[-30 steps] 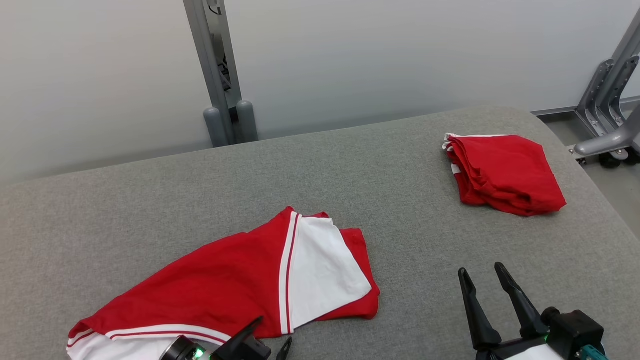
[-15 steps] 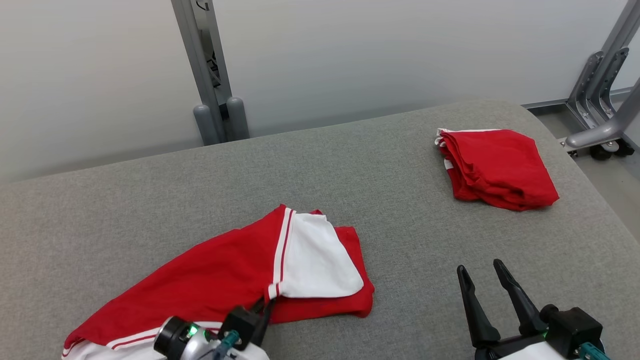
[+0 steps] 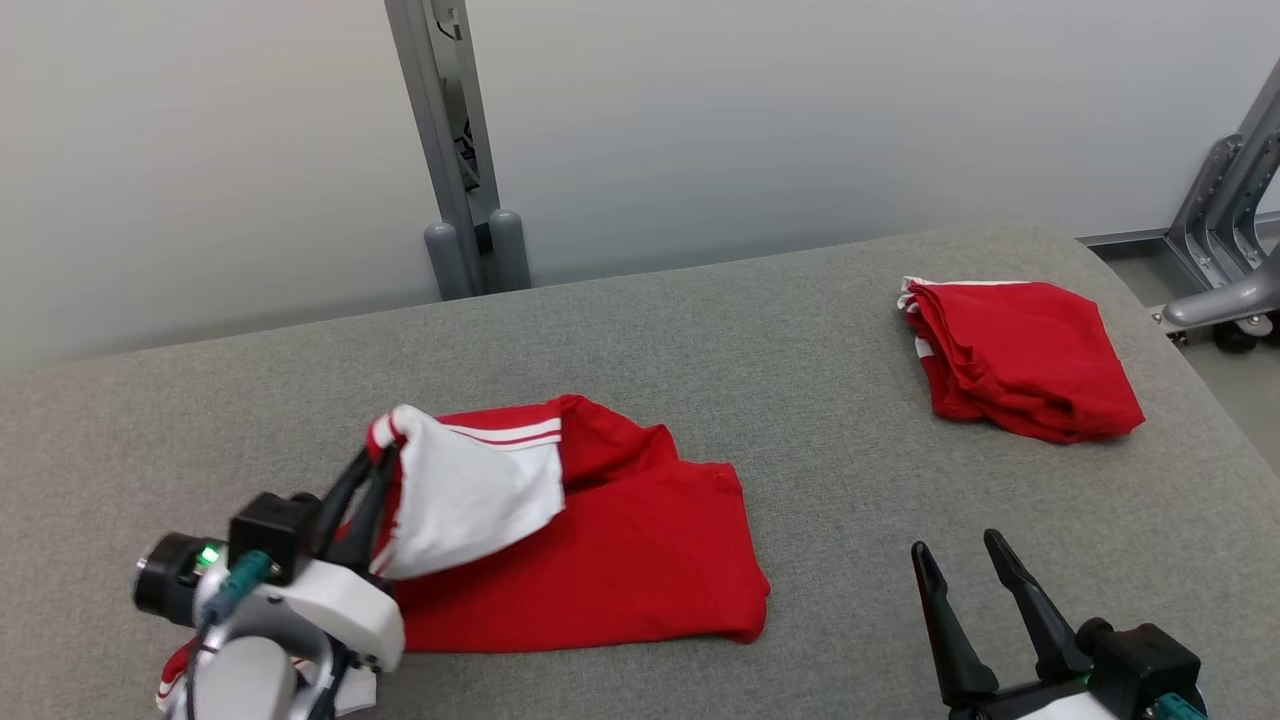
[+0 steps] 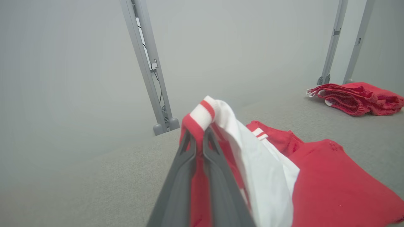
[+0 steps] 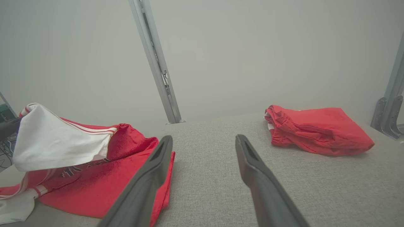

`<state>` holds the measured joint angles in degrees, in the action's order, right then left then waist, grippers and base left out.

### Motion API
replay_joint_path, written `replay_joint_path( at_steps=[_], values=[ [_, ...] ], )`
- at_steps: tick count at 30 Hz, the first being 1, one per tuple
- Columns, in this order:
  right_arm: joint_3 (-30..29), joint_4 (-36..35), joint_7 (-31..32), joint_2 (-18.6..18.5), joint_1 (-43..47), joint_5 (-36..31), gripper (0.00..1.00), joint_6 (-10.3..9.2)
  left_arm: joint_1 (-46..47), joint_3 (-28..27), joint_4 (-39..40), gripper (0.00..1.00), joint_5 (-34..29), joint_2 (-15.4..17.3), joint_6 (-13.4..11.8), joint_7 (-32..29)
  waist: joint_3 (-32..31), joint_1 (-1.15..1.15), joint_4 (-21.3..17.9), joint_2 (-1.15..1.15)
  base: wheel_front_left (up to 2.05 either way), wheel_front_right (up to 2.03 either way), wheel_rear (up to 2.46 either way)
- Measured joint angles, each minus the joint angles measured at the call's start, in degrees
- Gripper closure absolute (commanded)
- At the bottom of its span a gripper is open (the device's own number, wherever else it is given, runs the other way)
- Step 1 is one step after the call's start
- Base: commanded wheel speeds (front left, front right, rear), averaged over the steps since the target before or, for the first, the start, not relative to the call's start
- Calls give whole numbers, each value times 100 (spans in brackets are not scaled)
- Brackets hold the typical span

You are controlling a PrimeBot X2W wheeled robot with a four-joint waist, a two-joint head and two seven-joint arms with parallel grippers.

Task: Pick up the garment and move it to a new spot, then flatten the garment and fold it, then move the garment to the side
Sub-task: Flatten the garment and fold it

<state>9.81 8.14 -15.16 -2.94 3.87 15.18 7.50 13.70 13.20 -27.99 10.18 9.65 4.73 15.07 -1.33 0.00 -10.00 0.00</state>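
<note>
Off-task things I can see on and around the grey fabric-covered desk
A folded red cloth bundle with white trim lies near the desk's far right corner on my head feed. Behind the far edge, a leaning grey metal post rises against the plain pale wall, with two rounded grey feet at its base. A grey metal bracket frame stands past the desk's right edge.
</note>
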Motion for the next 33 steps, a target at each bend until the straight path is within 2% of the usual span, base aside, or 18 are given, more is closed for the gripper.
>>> replay_joint_path(
  at_steps=[9,10,12,17,21,22,23,29,33],
  values=[
    [77,12,0,8,-35,41,0,0,732,-360,-288,100,125,1001,126,-398,82,0,-60,0,0,0,0],
    [77,12,0,8,-35,41,0,0,732,-360,-288,100,125,1001,126,-398,82,0,-60,0,0,0,0],
    [77,16,0,9,-40,43,0,0,930,-413,-457,100,169,1245,138,-501,135,0,-120,0,0,0,0],
    [99,24,0,10,-83,53,0,0,1267,-467,-739,100,120,1528,125,-482,234,0,-222,0,0,0,0],
    [102,24,0,11,-115,56,0,0,1558,-510,-1033,58,51,1673,20,-316,313,0,-281,0,0,0,0],
    [103,24,0,11,-118,56,0,0,1594,-488,-1092,18,42,1656,8,-288,321,0,-290,0,0,0,0],
    [107,24,0,12,-119,56,0,0,1616,-434,-1194,0,23,1635,9,-289,327,0,-291,0,0,0,0],
    [136,34,0,16,-129,85,0,0,1616,-353,-1624,0,0,1523,-13,-179,349,0,-279,0,0,0,0],
    [148,45,0,18,-121,101,0,0,1567,-436,-1712,0,88,1465,-154,-86,292,0,-195,0,0,0,0]
  ],
)
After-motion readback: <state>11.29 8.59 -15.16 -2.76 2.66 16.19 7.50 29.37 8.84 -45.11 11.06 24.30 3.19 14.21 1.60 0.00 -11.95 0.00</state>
